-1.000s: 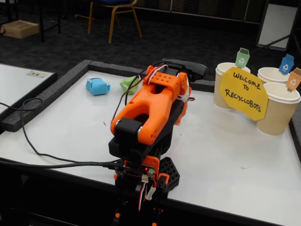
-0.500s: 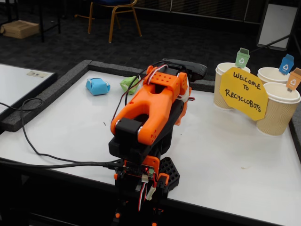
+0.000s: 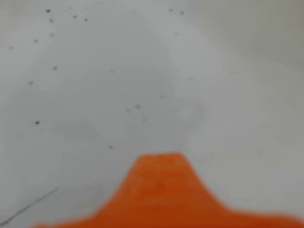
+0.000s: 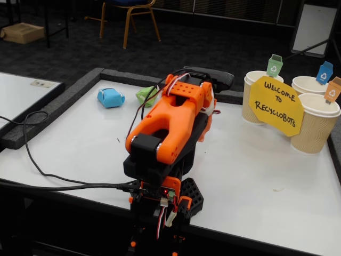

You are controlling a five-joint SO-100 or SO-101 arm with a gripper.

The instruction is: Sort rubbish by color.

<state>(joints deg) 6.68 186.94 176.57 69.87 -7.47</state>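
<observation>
A light blue paper lump point(image 4: 111, 97) lies at the far left of the white table in the fixed view. Just right of it is a green lump point(image 4: 145, 95), partly hidden behind my orange arm point(image 4: 170, 120). The arm is folded low over its base at the table's front edge, and its gripper is tucked down behind it, out of sight there. In the wrist view a blurred orange finger point(image 3: 161, 187) hovers close over bare white table; no rubbish shows there, and the jaws' state is not visible.
Three beige paper cups stand at the back right: green-tagged point(image 4: 253, 98), blue-tagged point(image 4: 308, 84), orange-tagged point(image 4: 315, 125). A yellow sign point(image 4: 275, 105) leans in front of them. A black foam rim point(image 4: 53, 109) borders the table. A black cable point(image 4: 37, 162) loops at the front left.
</observation>
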